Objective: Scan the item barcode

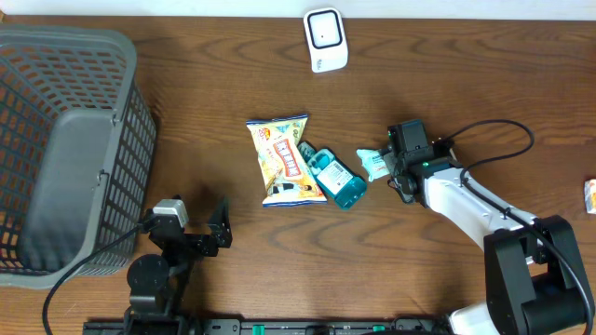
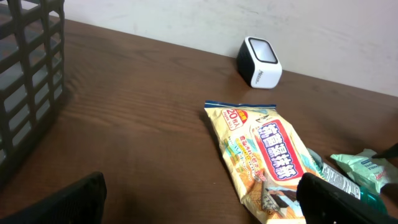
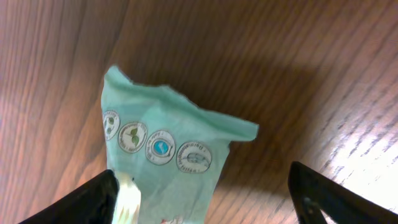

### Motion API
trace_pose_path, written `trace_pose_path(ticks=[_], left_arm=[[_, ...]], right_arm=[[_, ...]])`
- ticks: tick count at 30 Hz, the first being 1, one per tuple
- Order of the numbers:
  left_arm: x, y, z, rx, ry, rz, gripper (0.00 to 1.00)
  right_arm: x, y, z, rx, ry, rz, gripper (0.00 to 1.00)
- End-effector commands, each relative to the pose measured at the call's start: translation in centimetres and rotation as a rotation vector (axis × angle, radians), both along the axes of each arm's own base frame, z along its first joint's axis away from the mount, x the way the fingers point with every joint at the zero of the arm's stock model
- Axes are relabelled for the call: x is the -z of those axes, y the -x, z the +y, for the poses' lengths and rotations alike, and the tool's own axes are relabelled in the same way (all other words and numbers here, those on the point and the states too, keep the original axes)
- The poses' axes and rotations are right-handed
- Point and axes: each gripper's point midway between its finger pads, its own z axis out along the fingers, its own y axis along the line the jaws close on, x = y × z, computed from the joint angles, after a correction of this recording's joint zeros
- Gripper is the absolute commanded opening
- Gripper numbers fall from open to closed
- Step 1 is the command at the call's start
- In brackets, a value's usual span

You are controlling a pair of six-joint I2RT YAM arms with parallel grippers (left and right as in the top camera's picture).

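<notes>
Our right gripper stands with its jaws wide apart and grips nothing. In the right wrist view we see its two dark fingers at the near corners, and the mint-green packet lies flat on the table between them. The packet's edge comes right up to the finger at the left of that view, though we cannot tell whether they touch; the other finger is well clear of it. A row of four small round emblems runs across the packet's upper face.

From overhead we place the packet right of centre, at the tip of the white right arm and just right of a teal bottle. That bottle lies against the right edge of a yellow snack bag at the middle of the table. The scanner, white with a dark face, sits at the far edge, well apart from the packet.

Our left gripper is spread open too, with only bare wood between its fingers. It sits near the front edge, left of centre, just right of the grey basket that fills the left side. At the far right edge we make out a small orange item, cut off by the frame
</notes>
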Motion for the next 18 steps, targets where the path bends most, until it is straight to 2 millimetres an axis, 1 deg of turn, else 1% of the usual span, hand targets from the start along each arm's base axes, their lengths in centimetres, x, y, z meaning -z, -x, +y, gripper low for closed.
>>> trace_pose_path(ticks=[1, 2, 3, 4, 5, 8, 10, 11, 12, 14, 16, 17, 18], left_arm=[[1.3, 0.2, -0.3, 0.018, -0.011, 0.034, 0.98], [1.3, 0.2, -0.3, 0.018, -0.011, 0.034, 0.98], [1.3, 0.2, -0.3, 0.018, -0.011, 0.034, 0.98], [1.3, 0.2, -0.3, 0.018, -0.011, 0.034, 0.98], [1.3, 0.2, -0.3, 0.019, -0.011, 0.034, 0.98], [1.3, 0.2, -0.3, 0.018, -0.011, 0.034, 0.98], [1.3, 0.2, -0.3, 0.019, -0.011, 0.034, 0.98], [1.3, 0.2, -0.3, 0.019, -0.011, 0.034, 0.98], [1.3, 0.2, -0.3, 0.019, -0.011, 0.034, 0.98], [1.3, 0.2, -0.3, 0.018, -0.011, 0.034, 0.98], [1.3, 0.2, -0.3, 0.019, -0.011, 0.034, 0.98], [1.3, 0.2, -0.3, 0.018, -0.011, 0.034, 0.98], [1.3, 0.2, -0.3, 0.018, -0.011, 0.034, 0.98]], right_arm=[[0.3, 0.0, -1.0, 0.044, 0.053, -0.01, 0.71], [0.4, 0.0, -1.0, 0.045, 0.054, -0.01, 0.66], [0.5, -0.1, -1.0, 0.045, 0.053, -0.012, 0.63], [0.7, -0.2, -1.0, 0.044, 0.053, -0.011, 0.63], [1.0, -0.2, -0.9, 0.044, 0.053, -0.008, 0.64], [2.4, -0.1, -0.5, 0.033, 0.036, 0.02, 0.73], [3.6, 0.0, 0.2, 0.017, 0.005, 0.048, 0.74], [4.2, 0.0, 0.5, 0.011, -0.009, 0.059, 0.69], [4.7, 0.0, 0.6, 0.007, -0.015, 0.066, 0.59], [5.0, 0.0, 0.8, 0.003, -0.024, 0.069, 0.32], [4.8, -0.3, 1.0, -0.007, -0.031, 0.056, 0.18], [4.7, -0.5, 1.3, -0.024, -0.039, 0.049, 0.02], [4.7, -0.5, 1.5, -0.03, -0.05, 0.052, 0.01]])
